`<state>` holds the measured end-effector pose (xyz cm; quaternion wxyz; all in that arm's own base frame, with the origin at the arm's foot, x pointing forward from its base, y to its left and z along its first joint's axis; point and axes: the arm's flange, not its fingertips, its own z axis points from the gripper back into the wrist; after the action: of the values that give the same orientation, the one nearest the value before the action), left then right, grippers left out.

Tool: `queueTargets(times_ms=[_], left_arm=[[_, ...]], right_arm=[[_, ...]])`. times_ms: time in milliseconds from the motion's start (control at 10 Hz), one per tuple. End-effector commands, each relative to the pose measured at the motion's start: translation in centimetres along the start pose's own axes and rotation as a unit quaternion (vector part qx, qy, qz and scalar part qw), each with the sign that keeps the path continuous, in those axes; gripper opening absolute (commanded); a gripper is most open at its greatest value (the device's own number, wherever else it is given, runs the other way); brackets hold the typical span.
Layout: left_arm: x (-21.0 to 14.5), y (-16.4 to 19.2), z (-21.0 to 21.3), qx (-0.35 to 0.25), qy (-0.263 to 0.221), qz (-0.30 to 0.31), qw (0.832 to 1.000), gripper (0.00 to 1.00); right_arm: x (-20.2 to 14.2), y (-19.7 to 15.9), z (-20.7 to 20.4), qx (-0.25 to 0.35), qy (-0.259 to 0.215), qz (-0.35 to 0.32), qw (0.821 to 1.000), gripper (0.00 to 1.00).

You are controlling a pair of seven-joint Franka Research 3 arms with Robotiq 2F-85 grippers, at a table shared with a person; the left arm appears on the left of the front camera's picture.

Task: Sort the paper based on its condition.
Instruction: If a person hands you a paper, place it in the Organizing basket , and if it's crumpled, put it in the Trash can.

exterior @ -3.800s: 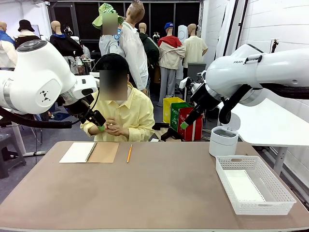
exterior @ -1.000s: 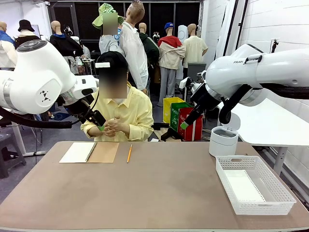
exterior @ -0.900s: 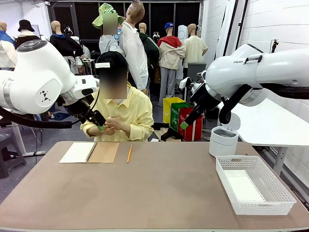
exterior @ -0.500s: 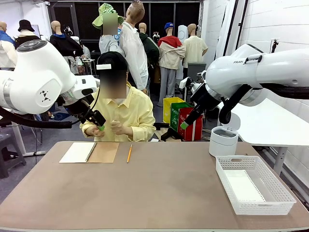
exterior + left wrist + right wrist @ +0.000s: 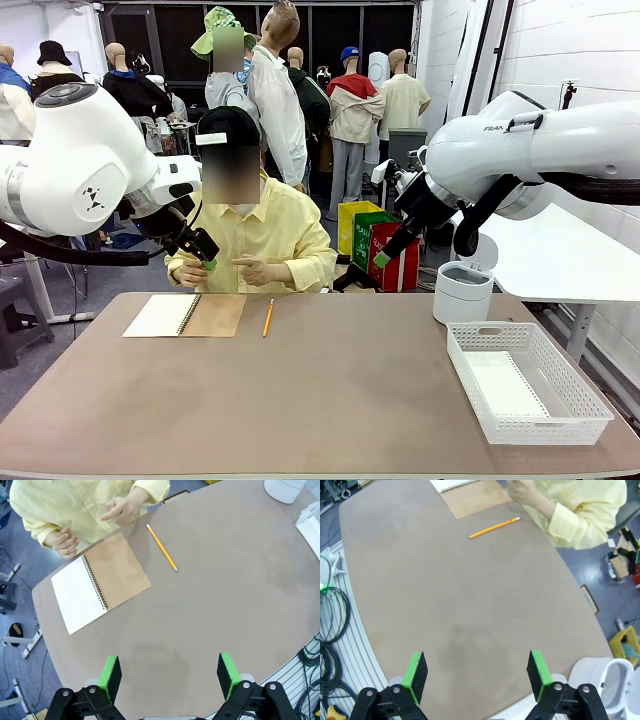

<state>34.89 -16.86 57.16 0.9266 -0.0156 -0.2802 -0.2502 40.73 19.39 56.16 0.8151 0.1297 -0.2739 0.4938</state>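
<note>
Both end effectors, left [image 5: 170, 672] and right [image 5: 476, 673], hang above the desk [image 5: 330, 390] with fingers spread apart, holding nothing. White paper [image 5: 505, 383] lies in the basket [image 5: 570, 420] at the desk's right edge. A notebook [image 5: 185, 315] and pencil [image 5: 268, 317] lie by the far edge, before the person's hands [image 5: 245, 266].

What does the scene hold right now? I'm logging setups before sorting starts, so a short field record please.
left gripper: open, raised above the table
right gripper: open, raised above the table
notebook: spiral-bound, lying open at the table's far left
pencil: yellow, just right of the notebook
basket: white, near right, a white sheet inside
bin: white, lid open, behind the basket
person's hands: raised off the table
</note>
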Motion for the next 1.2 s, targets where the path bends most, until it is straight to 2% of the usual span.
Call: queueTargets(times_ms=[0, 1100], left_arm=[[-0.06, 0.06, 0.06, 0.001, 0.0, -0.003, 1.0, 1.0], [-0.06, 0.06, 0.06, 0.001, 0.0, -0.003, 1.0, 1.0]], right_arm=[[-0.01, -0.03, -0.07, -0.001, -0.001, 0.0, 1.0, 1.0], [-0.01, -0.03, -0.07, -0.001, -0.001, 0.0, 1.0, 1.0]])
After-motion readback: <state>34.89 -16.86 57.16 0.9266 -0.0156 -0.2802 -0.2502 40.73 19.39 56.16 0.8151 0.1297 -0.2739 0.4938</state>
